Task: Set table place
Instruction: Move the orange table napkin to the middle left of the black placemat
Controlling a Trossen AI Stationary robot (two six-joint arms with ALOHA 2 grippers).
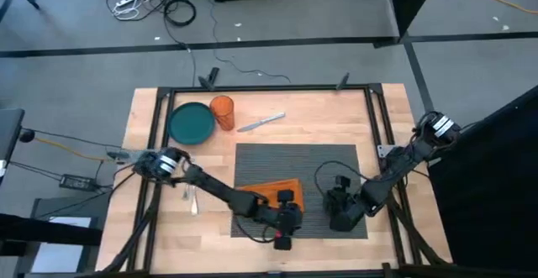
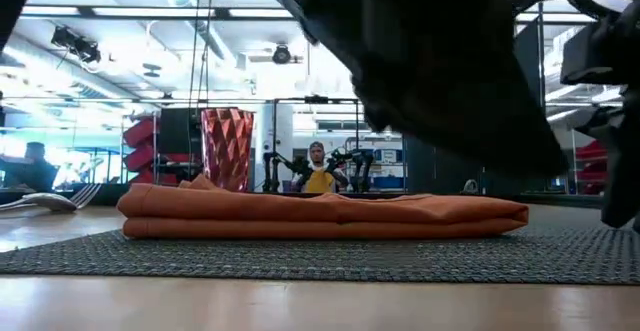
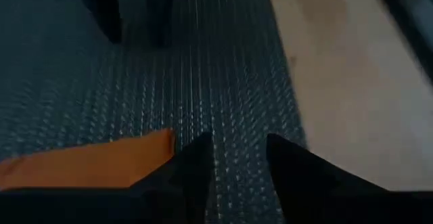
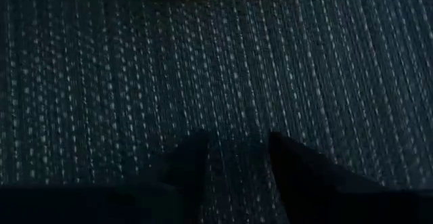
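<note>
High view: the placemat [image 1: 296, 167] lies mid-table [image 1: 395, 114], the left gripper [image 1: 284, 228] beside the napkin [image 1: 271, 194]. Left wrist view: fingers [image 3: 196, 166] apart, napkin corner just beside; close squarely over the fold. Right gripper [image 4: 237, 158]: parted, over the mat.

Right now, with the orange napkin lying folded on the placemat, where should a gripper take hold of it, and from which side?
Grip the napkin at its free corner towards the table's middle, coming from above. It lies flat and folded on the placemat, so only an edge offers purchase. The left gripper hangs closest.
</note>
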